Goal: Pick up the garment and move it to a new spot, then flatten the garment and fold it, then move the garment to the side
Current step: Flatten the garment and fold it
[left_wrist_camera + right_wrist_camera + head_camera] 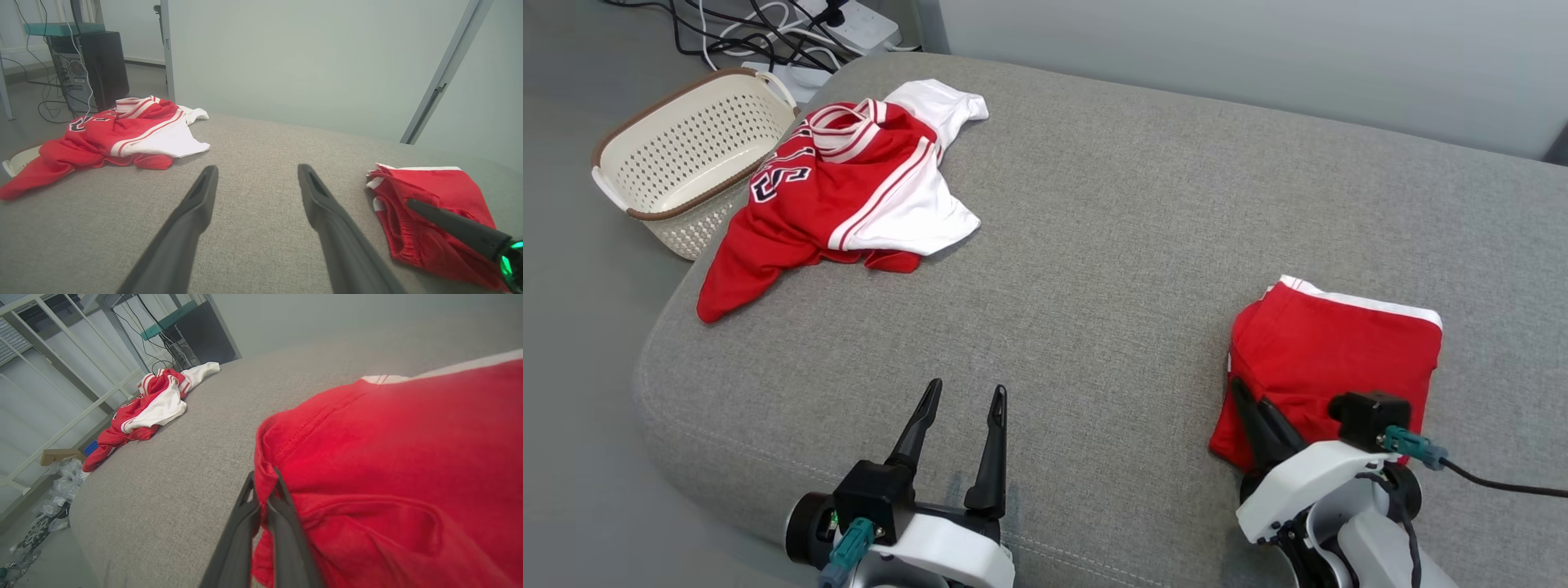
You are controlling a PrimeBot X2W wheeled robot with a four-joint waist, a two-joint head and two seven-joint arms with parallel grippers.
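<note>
Garment for this task, by my reading, is the folded red shorts (1339, 359), lying at the right of the grey cushion (1094, 245) near its front edge. From the left: a perforated cream basket (686, 139) stands on the floor just beside the cushion's corner. A crumpled red-and-white jersey (841, 196) sprawls next to it, probably awaiting its own turn. The left tool (966, 386) hovers low over bare upholstery near the front, fingers spread and holding nothing, well clear of the work. The right tool (264, 477) has its fingers pinched together on the shorts' near-left corner. That low grip at the folded edge should let the stack slide or lift sideways without opening, so the final move aside seems the step in hand.
</note>
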